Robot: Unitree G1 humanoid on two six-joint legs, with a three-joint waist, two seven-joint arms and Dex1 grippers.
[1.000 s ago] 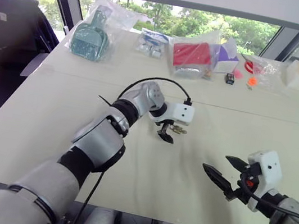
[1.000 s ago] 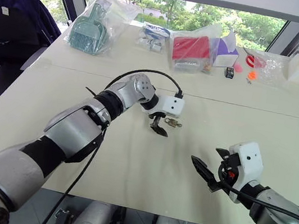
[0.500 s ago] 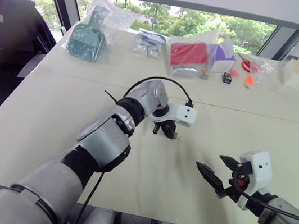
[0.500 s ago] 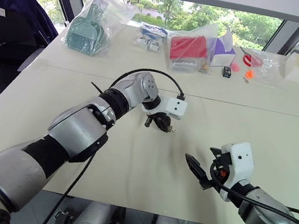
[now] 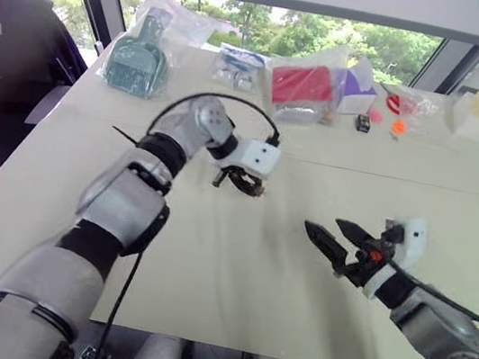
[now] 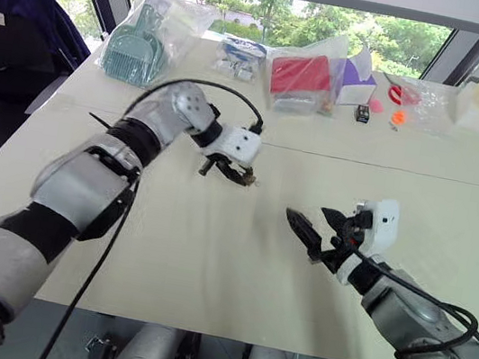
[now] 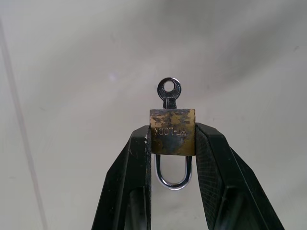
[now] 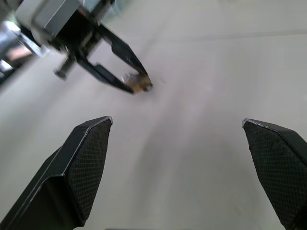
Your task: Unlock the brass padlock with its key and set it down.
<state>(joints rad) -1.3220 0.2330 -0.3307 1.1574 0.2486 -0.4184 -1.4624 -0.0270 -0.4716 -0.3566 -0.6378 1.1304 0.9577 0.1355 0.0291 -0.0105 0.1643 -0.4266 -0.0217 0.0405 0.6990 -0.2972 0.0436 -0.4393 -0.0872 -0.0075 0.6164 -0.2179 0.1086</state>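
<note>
Left wrist view: left gripper (image 7: 172, 143) pinches brass padlock (image 7: 172, 131), key (image 7: 169, 92) protruding beyond; spread right gripper (image 5: 329, 238) should align squarely before turning key.

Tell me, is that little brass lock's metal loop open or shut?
Shut, apparently: in the left wrist view both legs of the brass padlock's loop enter its body; the key is in it.
</note>
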